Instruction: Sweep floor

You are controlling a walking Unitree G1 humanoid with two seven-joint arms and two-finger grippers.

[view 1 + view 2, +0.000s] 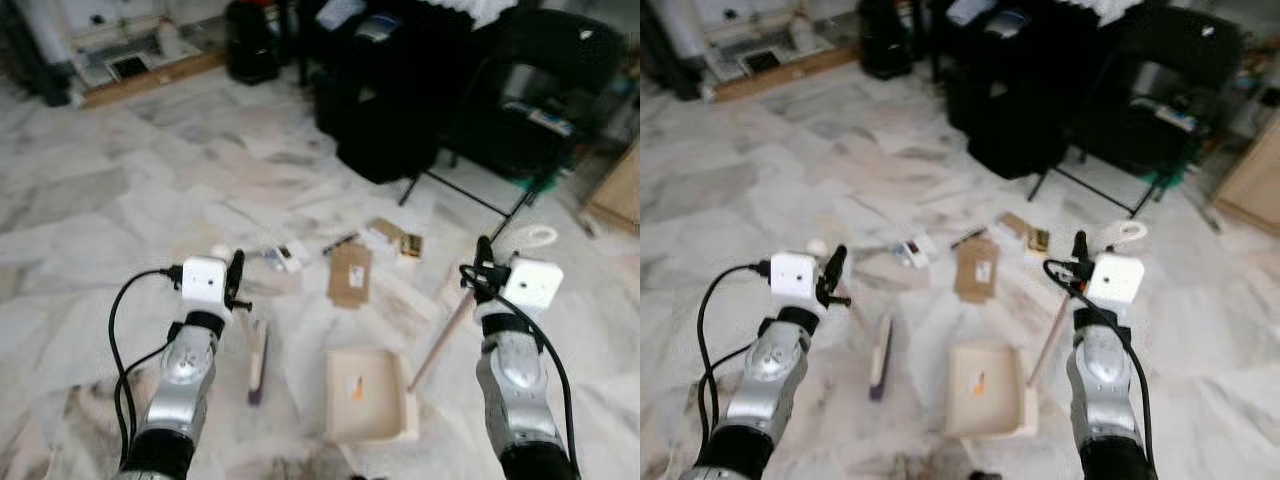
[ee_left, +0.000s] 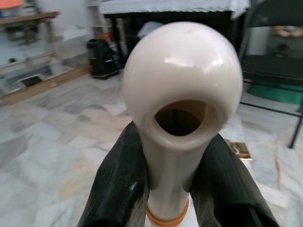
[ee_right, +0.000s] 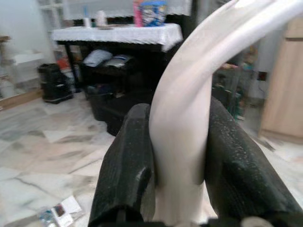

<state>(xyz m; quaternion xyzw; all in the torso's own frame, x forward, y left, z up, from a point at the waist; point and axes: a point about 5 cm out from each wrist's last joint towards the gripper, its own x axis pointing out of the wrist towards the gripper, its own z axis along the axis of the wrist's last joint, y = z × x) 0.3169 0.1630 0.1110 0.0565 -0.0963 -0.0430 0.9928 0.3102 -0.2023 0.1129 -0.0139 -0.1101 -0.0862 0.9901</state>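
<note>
My left gripper [image 1: 236,277] is shut on the cream handle [image 2: 182,85] of a long-handled broom, whose head [image 1: 257,365] rests on the marble floor below it. Its black fingers [image 2: 118,189] squeeze the handle just under the rounded end with a hole. My right gripper [image 1: 482,262] is shut on the long pale handle [image 3: 184,123] of the dustpan [image 1: 365,395], which lies flat on the floor between my arms. The handle's looped end [image 1: 540,236] sticks out past the gripper. Litter lies ahead: a brown cardboard piece [image 1: 350,273], small wrappers [image 1: 290,256] and a card [image 1: 400,238].
Black chairs and bags [image 1: 400,110] stand behind the litter, with thin black stand legs [image 1: 470,195] reaching over the floor. A black bin [image 1: 250,45] and a low wooden shelf [image 1: 140,70] are at the back left. A wooden cabinet [image 1: 620,190] is at the right edge.
</note>
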